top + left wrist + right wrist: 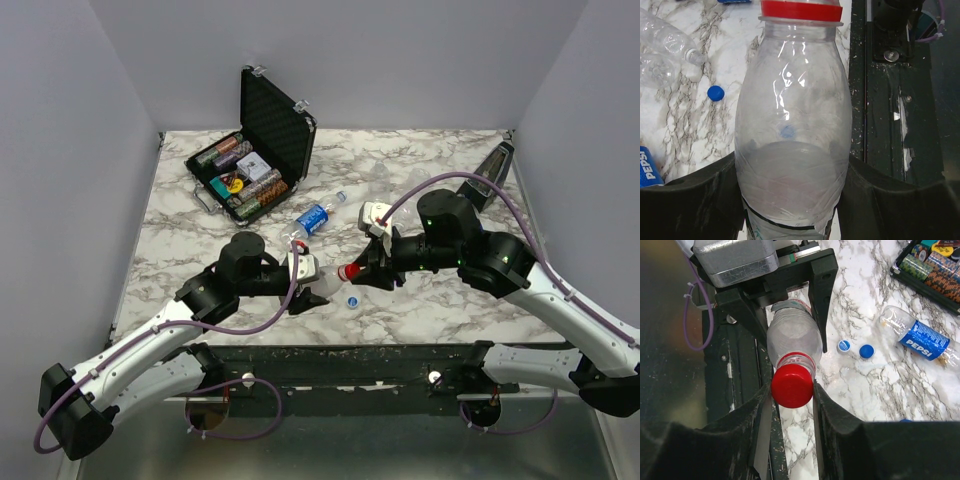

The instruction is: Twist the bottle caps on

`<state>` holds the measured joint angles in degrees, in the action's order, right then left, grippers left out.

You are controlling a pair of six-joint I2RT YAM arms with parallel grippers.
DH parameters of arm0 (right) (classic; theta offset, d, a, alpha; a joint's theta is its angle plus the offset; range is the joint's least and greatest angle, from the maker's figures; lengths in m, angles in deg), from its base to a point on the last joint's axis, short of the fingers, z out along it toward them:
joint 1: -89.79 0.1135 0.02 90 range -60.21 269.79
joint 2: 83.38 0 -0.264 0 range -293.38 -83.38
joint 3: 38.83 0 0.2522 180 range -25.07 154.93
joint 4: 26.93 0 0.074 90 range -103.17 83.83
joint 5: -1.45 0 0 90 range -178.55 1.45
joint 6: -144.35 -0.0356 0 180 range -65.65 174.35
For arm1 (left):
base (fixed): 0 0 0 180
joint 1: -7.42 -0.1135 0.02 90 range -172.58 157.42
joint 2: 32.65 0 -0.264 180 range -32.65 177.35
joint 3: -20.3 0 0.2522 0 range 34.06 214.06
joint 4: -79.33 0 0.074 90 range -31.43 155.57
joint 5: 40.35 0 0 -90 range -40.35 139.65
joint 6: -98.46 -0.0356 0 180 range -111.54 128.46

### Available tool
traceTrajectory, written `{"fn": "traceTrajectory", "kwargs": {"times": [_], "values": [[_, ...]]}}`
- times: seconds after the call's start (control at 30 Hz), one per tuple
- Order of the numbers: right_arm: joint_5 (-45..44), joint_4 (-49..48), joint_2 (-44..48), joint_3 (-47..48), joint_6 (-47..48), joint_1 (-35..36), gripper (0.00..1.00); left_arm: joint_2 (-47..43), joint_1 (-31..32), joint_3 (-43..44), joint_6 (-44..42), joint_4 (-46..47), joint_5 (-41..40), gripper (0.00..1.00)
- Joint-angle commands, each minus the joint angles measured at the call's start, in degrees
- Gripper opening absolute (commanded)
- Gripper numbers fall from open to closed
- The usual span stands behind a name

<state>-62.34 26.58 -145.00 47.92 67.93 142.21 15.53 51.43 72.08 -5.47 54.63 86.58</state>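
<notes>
Left gripper (790, 195) clamped on clear bottle (790, 115) body, held over near edge of marble table (450, 170). Right gripper (792, 392) closed around red cap (791, 382) sitting on neck. Keep wrist axis along neck, rotate without side push; left grip must resist twist.
</notes>
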Motion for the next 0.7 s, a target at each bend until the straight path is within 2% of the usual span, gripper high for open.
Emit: {"fn": "traceTrajectory", "kwargs": {"times": [0.0, 0.67], "values": [[1.12, 0.77, -0.95, 1.28, 0.65, 0.66, 0.41, -0.02, 0.64, -0.05, -1.1, 1.27, 2.89, 0.66], [2.43, 0.59, -1.92, 0.13, 0.3, 0.93, 0.45, -1.25, 0.82, -1.02, 0.13, 4.43, 2.54, 0.66]]}}
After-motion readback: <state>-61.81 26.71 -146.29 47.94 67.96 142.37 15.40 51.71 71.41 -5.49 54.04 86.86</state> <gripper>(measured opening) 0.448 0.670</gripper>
